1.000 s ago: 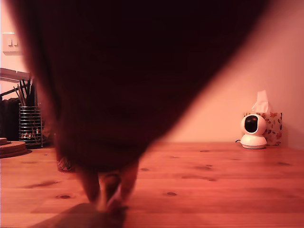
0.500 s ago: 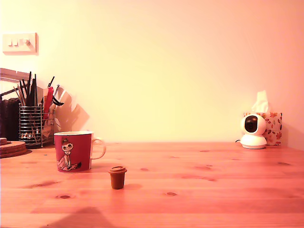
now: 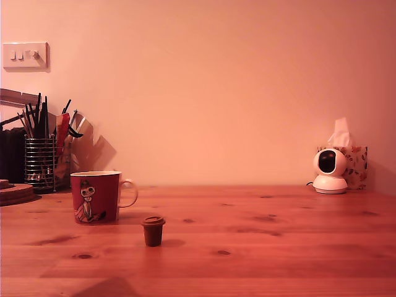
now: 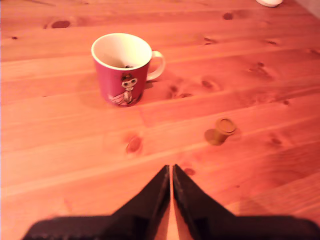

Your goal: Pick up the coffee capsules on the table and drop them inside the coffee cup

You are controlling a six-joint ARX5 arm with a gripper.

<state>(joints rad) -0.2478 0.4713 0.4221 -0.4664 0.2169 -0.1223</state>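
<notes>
Coffee cup [image 3: 94, 197]: printed cartoon girl, no readable writing; coffee capsule [image 3: 153, 230] unlabelled.

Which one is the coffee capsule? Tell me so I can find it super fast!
Start at the big wooden table and find the red mug with the cartoon girl. Just in front of it, a bit toward the exterior view's right, the coffee capsule stands alone on the bare wood. It is small, dark brown, and far shorter than the mug.

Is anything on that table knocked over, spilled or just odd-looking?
Nothing stands out. The mug stands upright, and one capsule stands upright on the table, apart from the mug. No spills show. Something small and dark lies inside the mug.
</notes>
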